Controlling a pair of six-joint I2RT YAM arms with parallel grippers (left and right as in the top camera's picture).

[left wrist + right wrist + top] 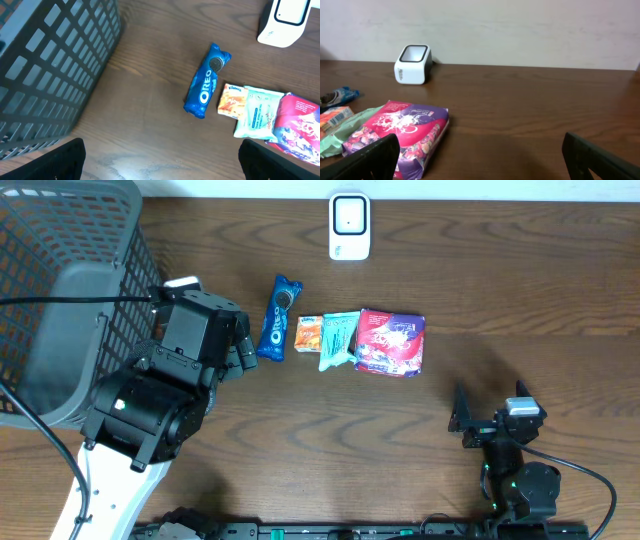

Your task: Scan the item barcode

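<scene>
Dark wooden bench (500, 300), left arm (150, 405) bent forward beside grey basket (60, 240), left pincer (242, 348) spread wide near the blue Oreo pack (279, 318), right arm (525, 485) folded low, right pincer (482, 162) also spread, white scanner (349, 226) at far edge.

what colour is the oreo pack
Blue with white lettering; the Oreo pack shows best in the left wrist view.

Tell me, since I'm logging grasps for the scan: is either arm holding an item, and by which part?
Nothing is held. The left gripper and right gripper are open and empty; the Oreo pack lies untouched on the table.
</scene>
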